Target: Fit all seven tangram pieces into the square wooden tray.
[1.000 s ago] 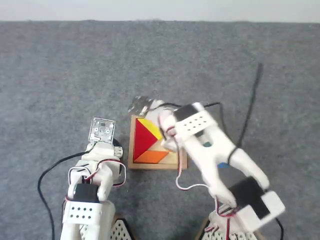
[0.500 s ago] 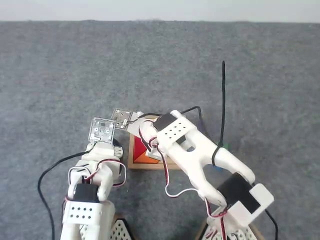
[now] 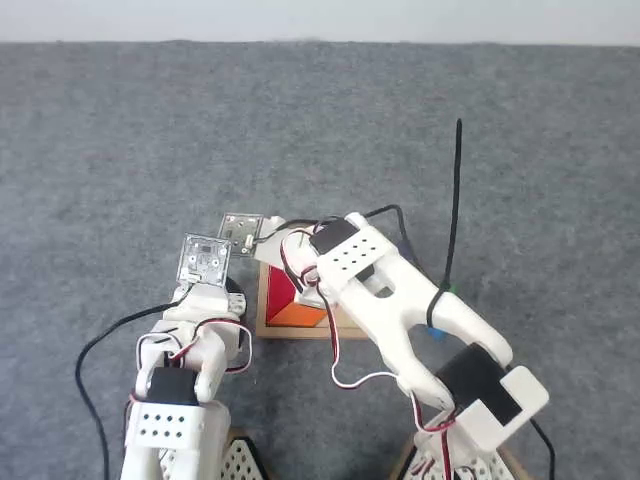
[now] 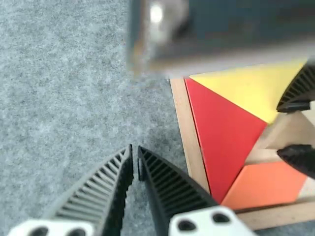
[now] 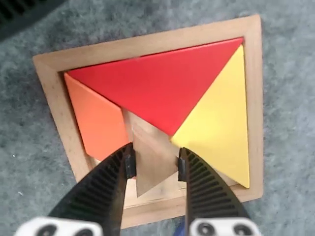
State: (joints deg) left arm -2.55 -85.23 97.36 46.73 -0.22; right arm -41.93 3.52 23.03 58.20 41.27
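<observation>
My right tool [image 5: 155, 164] pinches a plain wood-coloured piece [image 5: 152, 157] over the square wooden tray [image 5: 49, 83], at the gap beside the seated red triangle [image 5: 157, 83], yellow triangle [image 5: 221, 128] and orange piece [image 5: 98, 123]. Next, I judge, it needs squaring to that gap, then lowering. My left tool [image 4: 135, 157], pressed together, hangs over the worktop [image 4: 59, 98] just beside the tray

A grey, carpet-like table surface [image 3: 120, 130] stretches left to right. A pale wall strip [image 3: 320, 20] borders its far edge.

- No text, number, label or sign can be read anywhere.
- The wooden tray [image 5: 147, 46] rim looks unprinted, as far as the blurred views allow.
</observation>
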